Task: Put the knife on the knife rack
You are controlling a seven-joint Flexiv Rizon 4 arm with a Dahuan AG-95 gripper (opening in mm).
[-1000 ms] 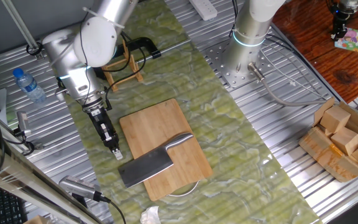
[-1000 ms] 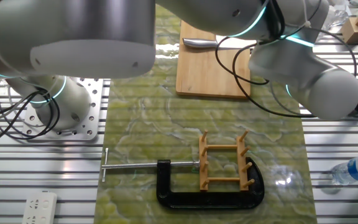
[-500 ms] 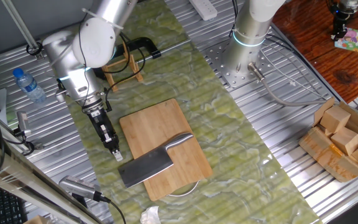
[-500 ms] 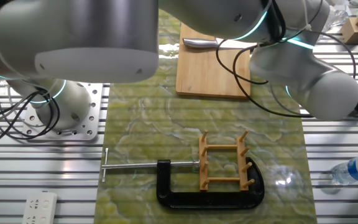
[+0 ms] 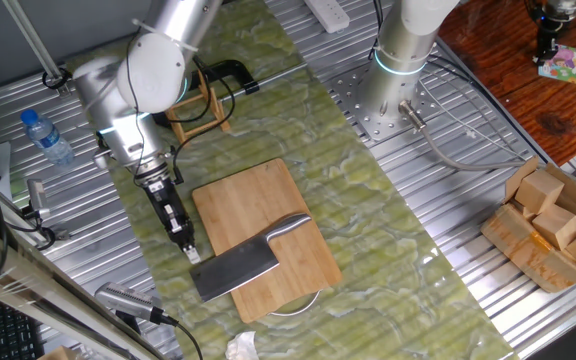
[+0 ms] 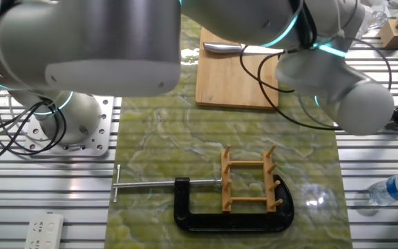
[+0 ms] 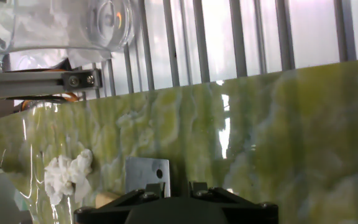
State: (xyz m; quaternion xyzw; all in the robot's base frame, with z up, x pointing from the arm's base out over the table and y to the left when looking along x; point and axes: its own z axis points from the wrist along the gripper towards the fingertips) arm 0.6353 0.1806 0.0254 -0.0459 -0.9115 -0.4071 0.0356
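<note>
The knife [image 5: 240, 265] lies flat across the near end of the bamboo cutting board [image 5: 258, 205], steel handle [image 5: 290, 227] pointing up-right. In the other fixed view only its handle [image 6: 221, 48] and a strip of the blade show. My gripper [image 5: 190, 252] hangs low just off the blade's left corner, apart from it, fingers a little open and empty. In the hand view the blade's corner with its hole [image 7: 146, 171] sits just beyond the left fingertip [image 7: 155, 187]. The knife rack [image 6: 250, 181] stands on the mat, held by a black clamp [image 6: 233, 216]; the arm partly hides the rack [image 5: 198, 108] in the one fixed view.
A water bottle [image 5: 46, 137] stands left of the arm. A crumpled tissue [image 5: 240, 347] lies by the mat's near edge, also in the hand view [image 7: 67, 175], with a glass jar [image 7: 61, 28] beyond. A box of wooden blocks [image 5: 553, 225] sits at the right.
The gripper has edged slightly down and toward the knife blade's corner. The knife, board and rack have not moved.
</note>
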